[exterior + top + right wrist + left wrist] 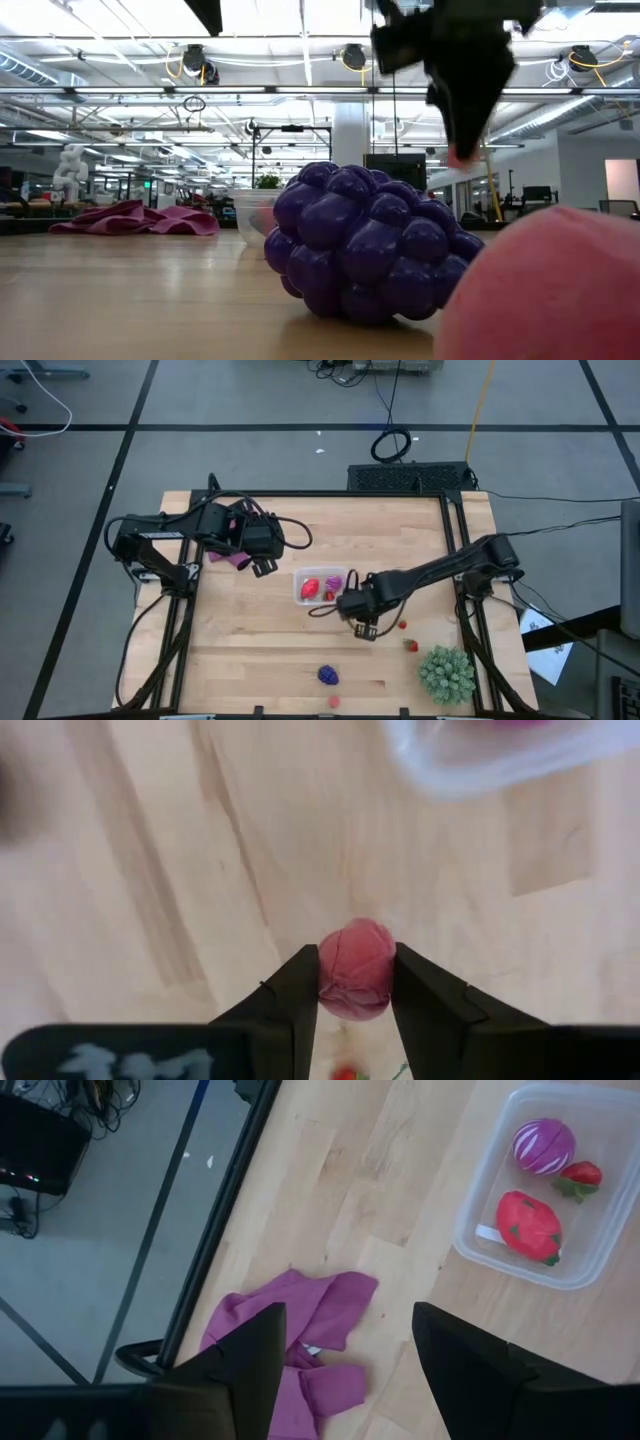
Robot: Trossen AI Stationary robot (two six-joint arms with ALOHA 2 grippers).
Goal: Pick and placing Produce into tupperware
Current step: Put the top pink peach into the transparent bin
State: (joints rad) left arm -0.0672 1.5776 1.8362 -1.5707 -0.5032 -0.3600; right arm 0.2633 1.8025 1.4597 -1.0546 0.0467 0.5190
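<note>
Tabletop (250,650) was pale, matt wood with visible grain. Tupperware (480,1200) was clear, smooth plastic. Purple berry (365,245) appeared glossy and bumpy. Magenta cloth (300,1320) was soft, creased fabric. Gripper fingers (430,1010) were matt black.

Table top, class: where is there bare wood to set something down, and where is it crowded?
Free: the wide strip between the purple cloth and the blue-purple fruit. Crowded: around the tupperware, where the right claw grips a small red fruit, and beside the green plant.

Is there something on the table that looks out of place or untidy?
Only the purple cloth, crumpled by the table's left edge under the left gripper. The tupperware stands level; the right gripper holds a small red fruit.
</note>
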